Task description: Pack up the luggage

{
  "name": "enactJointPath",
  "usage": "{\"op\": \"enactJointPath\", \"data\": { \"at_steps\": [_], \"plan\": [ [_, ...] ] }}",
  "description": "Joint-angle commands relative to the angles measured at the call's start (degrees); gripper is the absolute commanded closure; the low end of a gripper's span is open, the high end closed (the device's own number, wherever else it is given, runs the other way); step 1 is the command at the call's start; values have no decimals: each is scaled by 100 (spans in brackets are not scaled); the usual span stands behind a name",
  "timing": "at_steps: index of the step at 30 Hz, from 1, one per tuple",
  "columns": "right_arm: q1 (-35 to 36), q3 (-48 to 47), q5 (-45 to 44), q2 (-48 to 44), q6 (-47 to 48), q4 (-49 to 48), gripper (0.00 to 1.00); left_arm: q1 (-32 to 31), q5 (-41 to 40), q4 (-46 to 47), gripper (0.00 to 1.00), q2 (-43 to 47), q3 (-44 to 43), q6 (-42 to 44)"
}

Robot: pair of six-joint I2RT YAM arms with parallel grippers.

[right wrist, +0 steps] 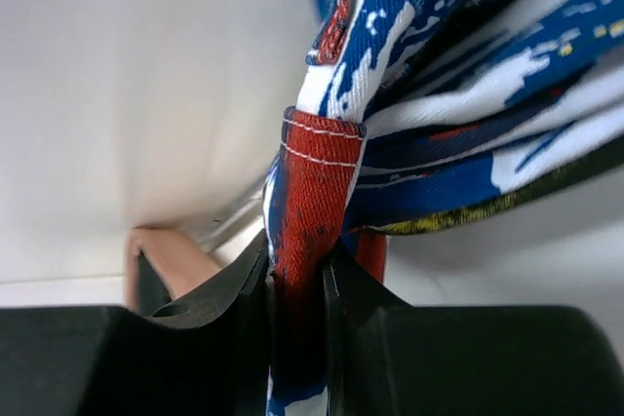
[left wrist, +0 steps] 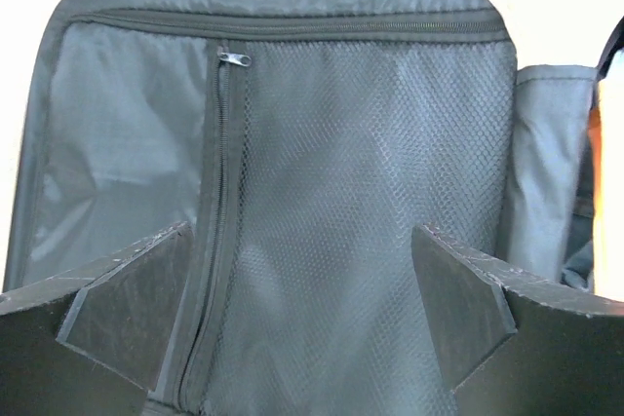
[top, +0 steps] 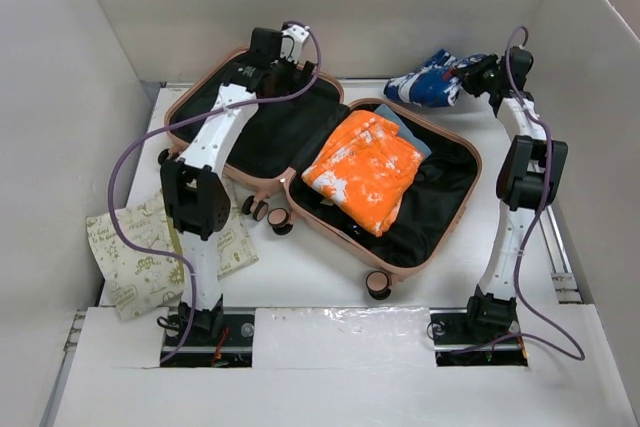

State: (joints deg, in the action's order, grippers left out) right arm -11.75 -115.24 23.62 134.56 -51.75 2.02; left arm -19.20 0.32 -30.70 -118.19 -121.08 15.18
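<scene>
The salmon-pink luggage (top: 440, 237) lies open flat on the table, black lining up. An orange-and-white folded garment (top: 364, 169) lies in its right half. My left gripper (top: 275, 59) hangs open and empty over the left half; the left wrist view shows the mesh pocket (left wrist: 370, 172) and its zipper (left wrist: 232, 58) between my fingers (left wrist: 458, 299). My right gripper (top: 468, 77) is shut on a blue, white and red garment (top: 428, 85) at the far right, behind the luggage. In the right wrist view the red hem (right wrist: 317, 192) is pinched between the fingers.
A cream printed cloth bag (top: 150, 247) lies at the front left beside the left arm. White walls (top: 590, 77) enclose the table on the left, back and right. The luggage wheels (top: 378, 284) stick out toward the near side.
</scene>
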Motion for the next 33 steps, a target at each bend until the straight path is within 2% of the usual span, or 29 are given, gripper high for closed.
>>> {"op": "enactJointPath", "data": {
  "at_steps": [1, 3, 7, 13, 18, 21, 29, 33],
  "plan": [
    [40, 10, 205, -588, -441, -1081, 100, 83, 118, 196, 8, 569, 136, -200],
    [41, 133, 205, -659, -616, -1195, 100, 136, 118, 196, 8, 631, 137, -200],
    [216, 432, 257, -809, -1301, -2211, 100, 189, 170, 196, 8, 744, 259, -200],
    [410, -94, 257, -799, -1663, -2285, 100, 189, 170, 196, 8, 745, 260, -200],
    [594, 150, 126, -1221, -1663, -2347, 100, 241, 170, 196, 8, 798, 313, -200],
    [770, 703, 126, -1669, -1663, -2416, 100, 294, 170, 196, 8, 798, 313, -200],
    [1411, 3048, 3, -3320, -2146, -3504, 100, 347, 223, 196, 8, 903, 374, -252],
    [1649, 3751, 3, -3988, -2147, -3568, 100, 347, 276, 196, 8, 1122, 585, -200]
  ]
}}
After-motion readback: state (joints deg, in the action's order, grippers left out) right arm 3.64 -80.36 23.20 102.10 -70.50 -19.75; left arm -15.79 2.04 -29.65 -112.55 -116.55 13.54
